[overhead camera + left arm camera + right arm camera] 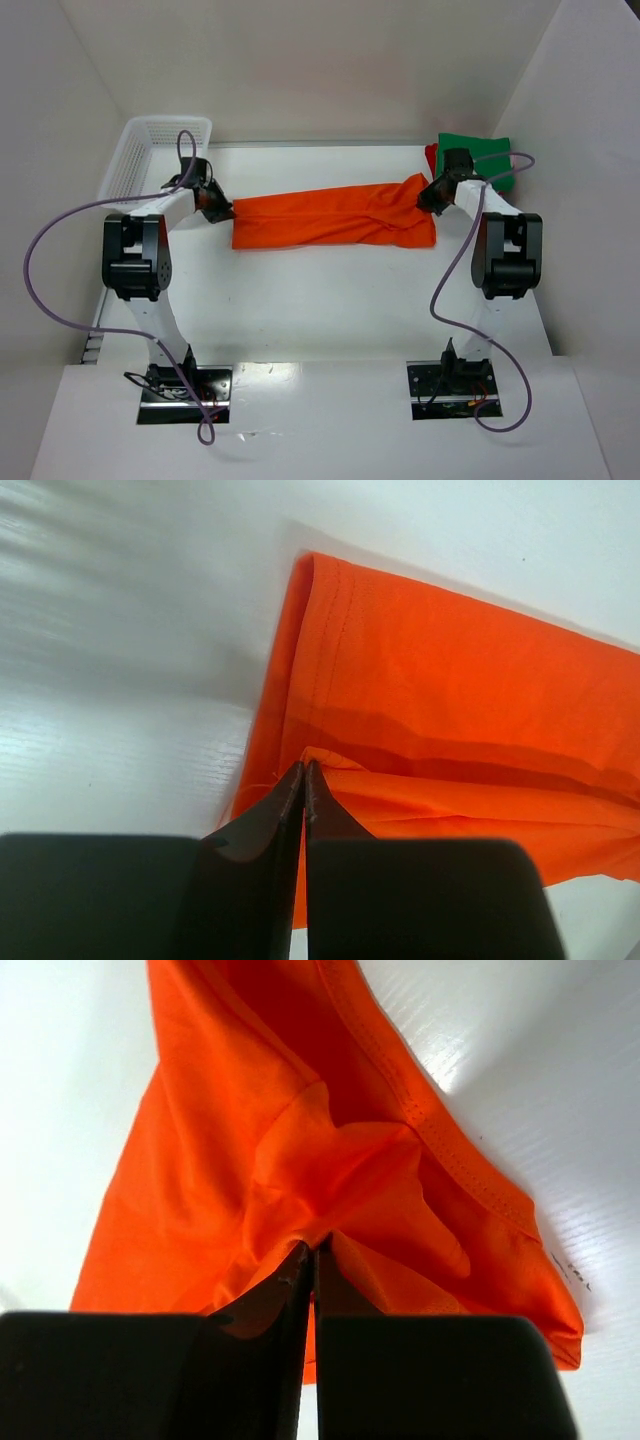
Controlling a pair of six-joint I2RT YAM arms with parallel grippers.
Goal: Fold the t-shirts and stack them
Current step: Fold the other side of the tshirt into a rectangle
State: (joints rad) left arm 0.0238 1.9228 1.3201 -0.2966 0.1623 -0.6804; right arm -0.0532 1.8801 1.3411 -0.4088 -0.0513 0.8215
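Spanning the worktop [320, 310] from left to right, the orange t-shirt [335, 215] lies as a long folded band. Your left end effector [218, 208] pinches a fold at its left end, jaws closed; your right end effector [432, 197] pinches bunched cloth at its right end. A green t-shirt [478, 155] lies folded just behind, a red t-shirt [431, 157] edging out beside it.

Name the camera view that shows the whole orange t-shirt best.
The top external view: the orange t-shirt is seen stretched out full length, end to end. The left wrist view shows only the stitched end pinched by the left gripper; the right wrist view only bunched cloth pinched in the right gripper.
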